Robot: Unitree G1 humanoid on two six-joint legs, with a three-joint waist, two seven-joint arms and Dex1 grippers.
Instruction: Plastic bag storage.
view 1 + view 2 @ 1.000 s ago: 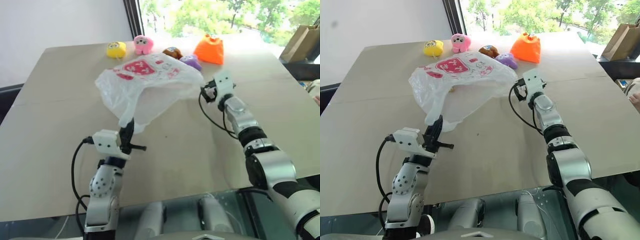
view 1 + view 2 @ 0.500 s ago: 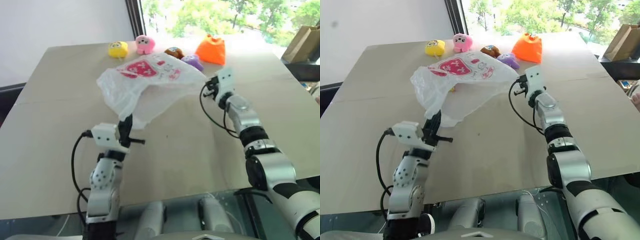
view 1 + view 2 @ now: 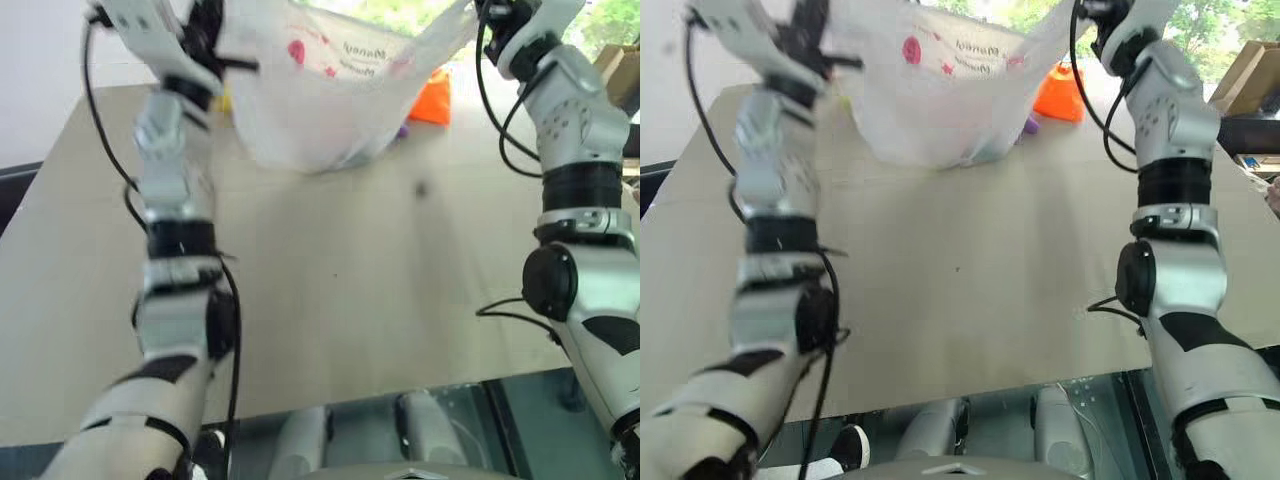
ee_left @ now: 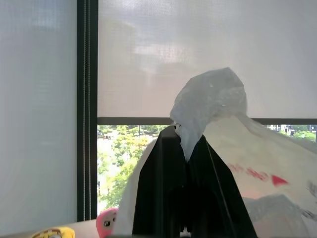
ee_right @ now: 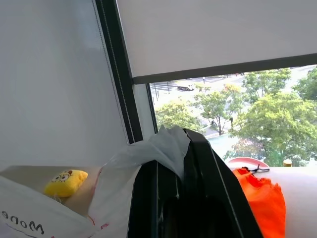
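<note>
We see one plastic bag [image 3: 320, 95] hanging in the air above the table [image 3: 330, 280], stretched between both arms. The left gripper [image 4: 187, 163] pinches one handle, the right gripper [image 5: 185, 171] clamps the other. We judge the bag lifted but the storing not yet done. Behind it we count four toys: yellow [image 5: 64, 182], pink [image 4: 106, 222], purple, orange [image 5: 257, 196].
</note>
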